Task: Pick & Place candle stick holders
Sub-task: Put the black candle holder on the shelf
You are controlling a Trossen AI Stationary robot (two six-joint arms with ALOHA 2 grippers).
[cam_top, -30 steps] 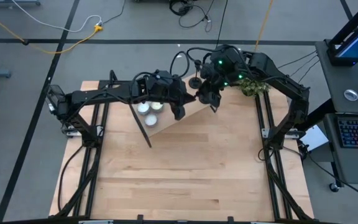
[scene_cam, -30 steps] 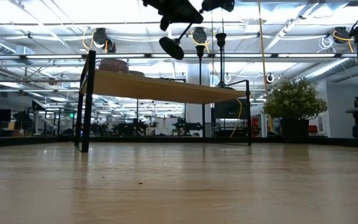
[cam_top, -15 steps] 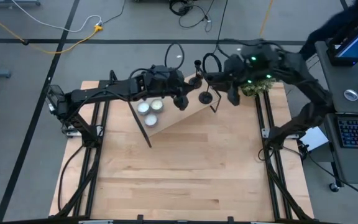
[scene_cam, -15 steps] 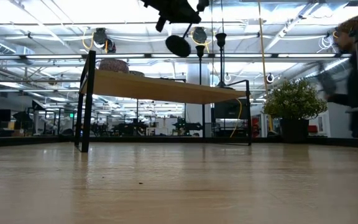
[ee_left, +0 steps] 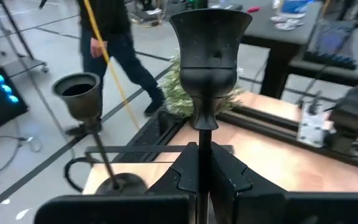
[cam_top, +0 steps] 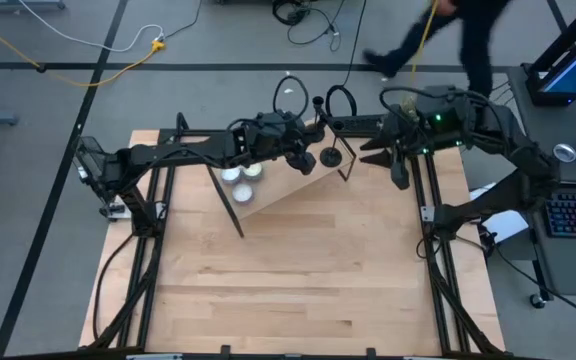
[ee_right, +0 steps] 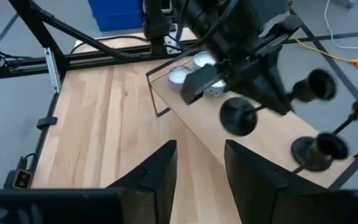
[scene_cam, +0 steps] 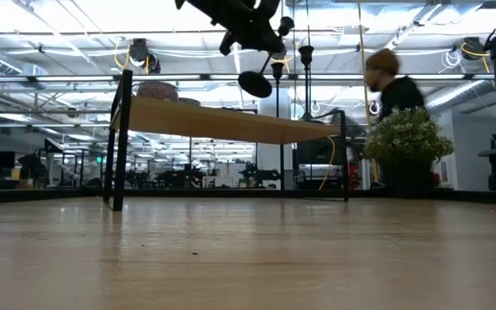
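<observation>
My left gripper [cam_top: 296, 152] is shut on one black candlestick holder [ee_right: 238, 116], held tilted above the raised wooden shelf [cam_top: 273, 192]. Its base disc [scene_cam: 255, 83] is low and its cup [ee_left: 210, 37] is high. Two more black holders [scene_cam: 276, 69] [scene_cam: 306, 56] stand on their bases at the shelf's far right end. One of them shows in the left wrist view [ee_left: 79, 93]. My right gripper [cam_top: 398, 172] is open and empty, off the shelf's right end; it also shows in the right wrist view [ee_right: 201, 158]. My left gripper pinches the holder's thin stem [ee_left: 202, 134] between its two fingers, just below the cup. The fingers lie across the stem. The holder is lifted clear of the shelf and tilted, base disc [ee_right: 238, 116] lower, cup [ee_right: 319, 84] higher.
Round white tealights [cam_top: 240, 172] lie on the shelf's left part. A small green plant [scene_cam: 407, 138] stands at the table's far right. A person [cam_top: 448, 30] walks past beyond the far edge. Bare tabletop [cam_top: 298, 280] lies on the near side.
My right gripper has drawn back from the shelf's far right end toward the table's right edge. My left gripper has shifted a little toward the far edge with the holder, whose base now hangs lower. A person has walked across behind the table.
</observation>
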